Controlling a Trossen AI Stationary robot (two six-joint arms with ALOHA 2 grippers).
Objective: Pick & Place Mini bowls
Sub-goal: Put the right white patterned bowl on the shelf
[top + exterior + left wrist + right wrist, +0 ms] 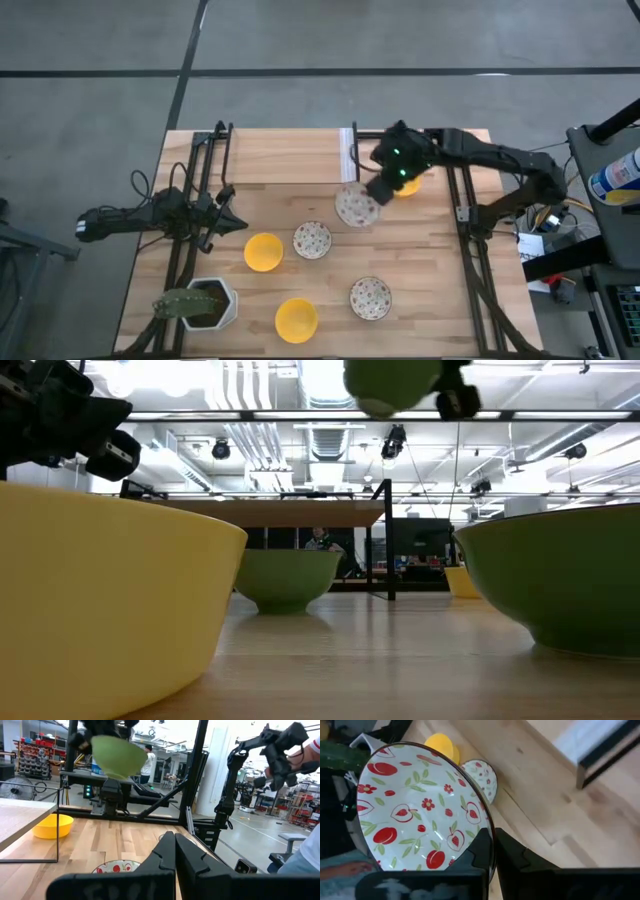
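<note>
Open wood lay across the frame's upper left; bowls crowded the centre, the cactus pot blocked lower left.

Right gripper hides part of a yellow bowl; cactus pot wholly in view.

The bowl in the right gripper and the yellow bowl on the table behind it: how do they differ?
The held white bowl with red fruit print hangs lifted and tilted in the right gripper; the plain yellow plastic bowl sits upright on the wooden table. One is patterned inside, the other plain. Both are small and round.
</note>
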